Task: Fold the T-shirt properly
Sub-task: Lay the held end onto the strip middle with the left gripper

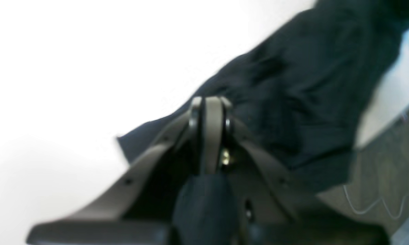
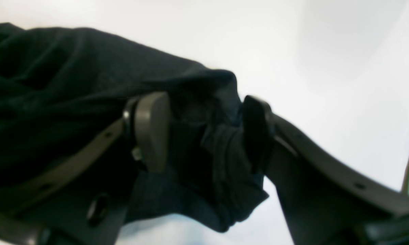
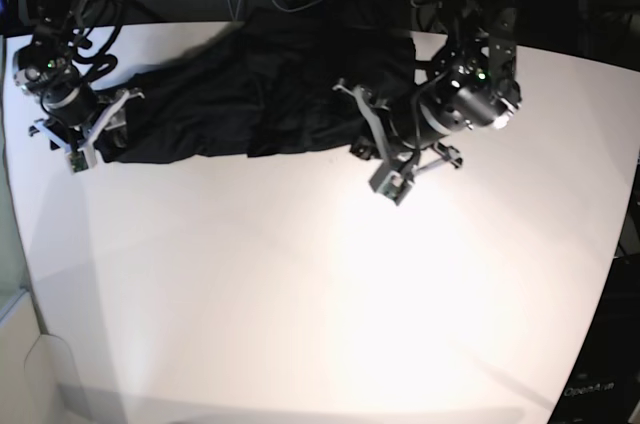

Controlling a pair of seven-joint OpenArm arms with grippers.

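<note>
Black T-shirt (image 2: 71,85) beneath right hand (image 2: 204,132) fingers

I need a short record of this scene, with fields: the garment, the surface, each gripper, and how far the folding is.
garment: black T-shirt, spread lengthwise along the far side of the table, wrinkled
surface: white table
left gripper: shut, no fabric visible between its fingertips; at the shirt's end near the middle of the table
right gripper: part open above a bunched end of the T-shirt, nothing in the gap between its fingers
folding: no neat fold visible yet
blurred: the left wrist view is unsharp
</note>
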